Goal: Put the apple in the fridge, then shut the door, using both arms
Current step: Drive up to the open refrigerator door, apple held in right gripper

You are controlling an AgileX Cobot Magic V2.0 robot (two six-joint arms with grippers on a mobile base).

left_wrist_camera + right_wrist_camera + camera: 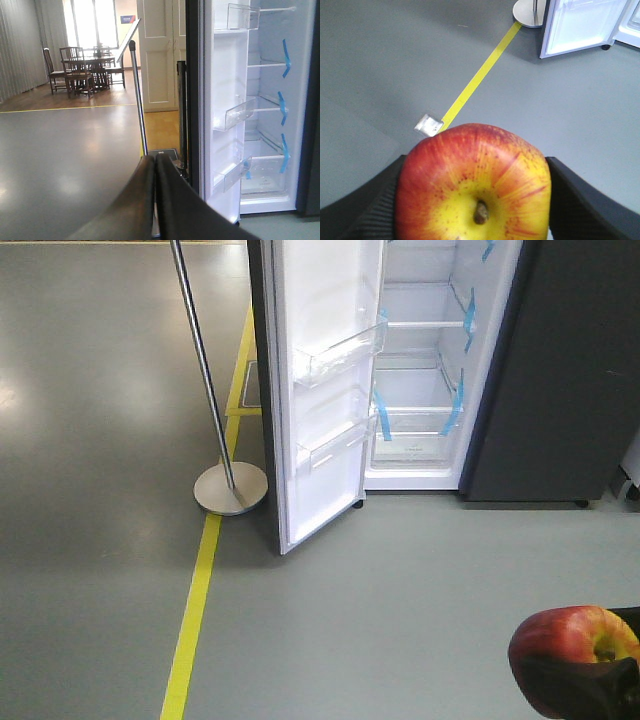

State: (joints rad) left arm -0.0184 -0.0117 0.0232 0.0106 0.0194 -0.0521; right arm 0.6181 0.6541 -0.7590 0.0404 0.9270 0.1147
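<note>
The red apple with a yellow patch round its stem sits between the two black fingers of my right gripper, which is shut on it. In the front view the apple is at the bottom right, held above the floor, well short of the fridge. The fridge stands open, white inside, with glass shelves and blue tape strips. Its door swings out to the left, white inner face with clear bins. My left gripper is shut and empty, pointing toward the door's edge.
A slanted silver pole on a round base stands just left of the door. A yellow floor line runs toward the fridge. A small shiny block lies on the line. A dining table and chairs stand far back.
</note>
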